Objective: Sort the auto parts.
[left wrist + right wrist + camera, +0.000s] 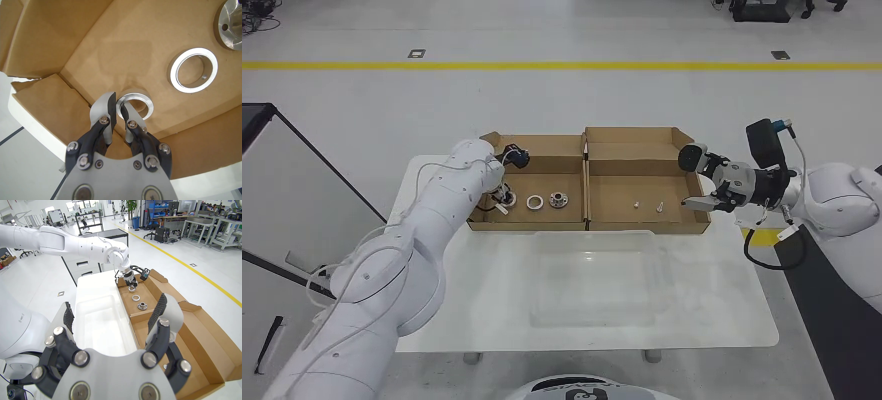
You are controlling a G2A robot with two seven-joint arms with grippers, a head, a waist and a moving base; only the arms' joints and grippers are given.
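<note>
Our left gripper (pixel 118 103) is clamped on the wall of a small ring (pixel 149 107), one finger inside it and one outside, low in the cardboard box (pixel 132 47); beyond its fingertips lie a larger ring (pixel 193 73) and a flanged hub (pixel 227 28); our right gripper (pixel 115 302) hangs with its fingers spread wide.

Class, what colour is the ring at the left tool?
The ring is shiny silver; best in left wrist view.
</note>
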